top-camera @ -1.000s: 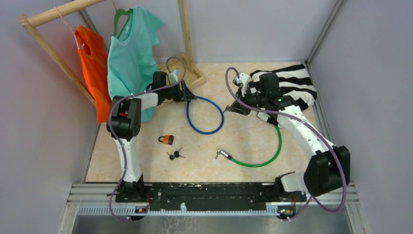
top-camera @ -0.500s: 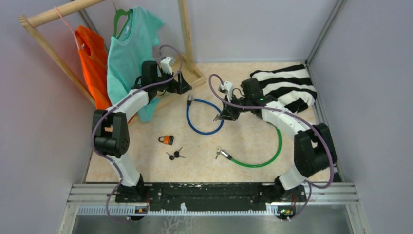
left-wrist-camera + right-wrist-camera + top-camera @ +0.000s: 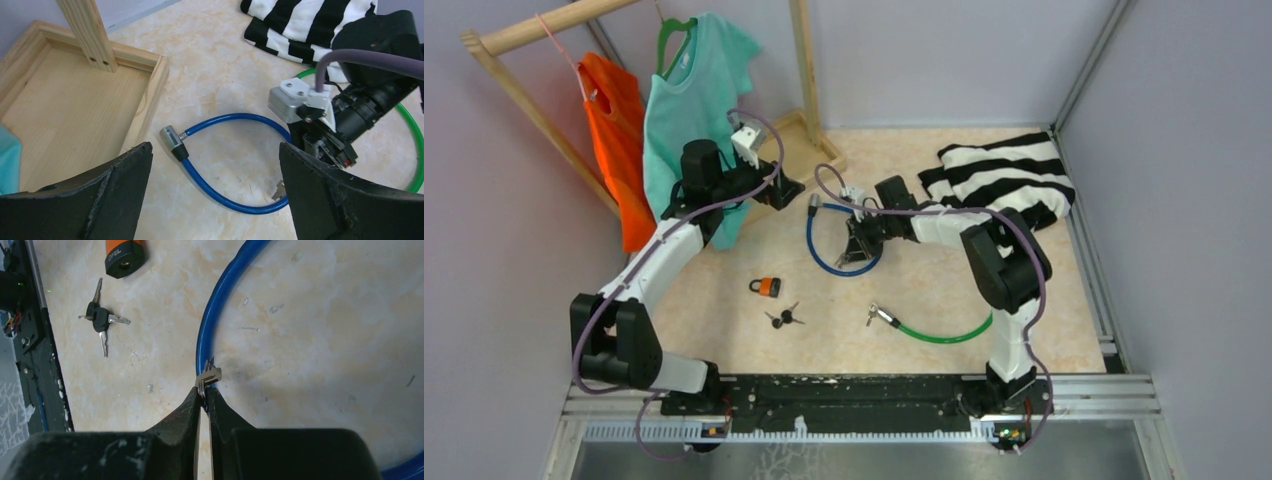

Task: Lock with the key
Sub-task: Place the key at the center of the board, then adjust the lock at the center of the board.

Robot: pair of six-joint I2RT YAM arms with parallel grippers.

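A blue cable lock lies curled on the table, its silver and black lock end toward the wooden base. My right gripper is shut on a small silver key, held just above the blue cable. It also shows in the top view. My left gripper is open and empty above the cable's lock end, its fingers wide apart in the left wrist view. The key shows there beside the cable.
An orange padlock and a pair of black-headed keys lie near the middle. A green cable lock curves at the right. A striped cloth lies at the back right. A wooden rack base with hanging shirts stands at the back left.
My right gripper has swung left with the key, from beside the striped cloth to over the blue cable. My left gripper has pulled back left, off the cable's lock end.
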